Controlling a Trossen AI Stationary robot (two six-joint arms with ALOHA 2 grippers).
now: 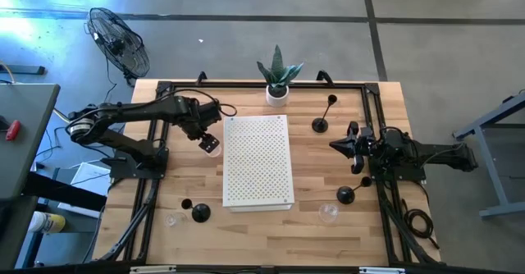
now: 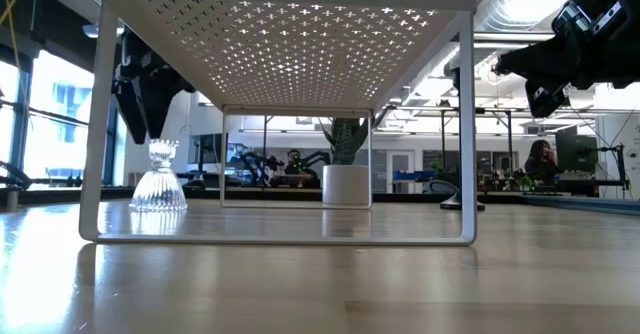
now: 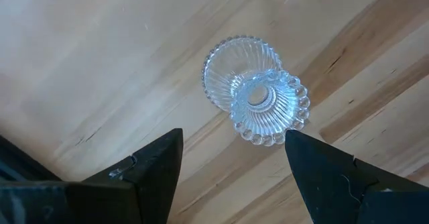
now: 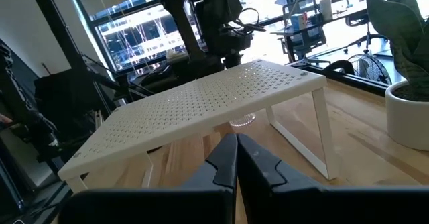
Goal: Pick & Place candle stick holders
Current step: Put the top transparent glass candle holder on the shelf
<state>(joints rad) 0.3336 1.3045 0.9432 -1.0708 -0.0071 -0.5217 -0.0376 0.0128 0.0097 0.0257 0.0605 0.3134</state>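
The room is a large workshop with a grey concrete floor (image 1: 246,28), where a black fan (image 1: 119,40) stands beyond the far-left corner; the low view shows tall windows, ceiling ducts and desks behind.

The worktop (image 1: 139,225) is pale butcher-block wood ringed by a black frame. At its middle stands a white perforated shelf (image 1: 257,161) on thin legs. Behind it, at the far edge, sits a white pot with a green plant (image 1: 278,77).

The left arm reaches in from the left, its left gripper (image 1: 209,143) hanging just beside the shelf's left edge with jaws spread wide directly above a clear ribbed glass holder (image 3: 255,90), which stands upright on the wood, not gripped. The right arm waits at the right side, its right gripper (image 1: 340,145) with jaws pressed together, empty.

Black candle stick holders stand scattered: one tall-stemmed (image 1: 321,120) right of the shelf's far end, one (image 1: 347,194) near the right arm's base, one (image 1: 197,211) at the near left. Another clear glass holder (image 1: 329,213) sits near the shelf's near-right corner, and a faint third (image 1: 172,220) lies at the near left.
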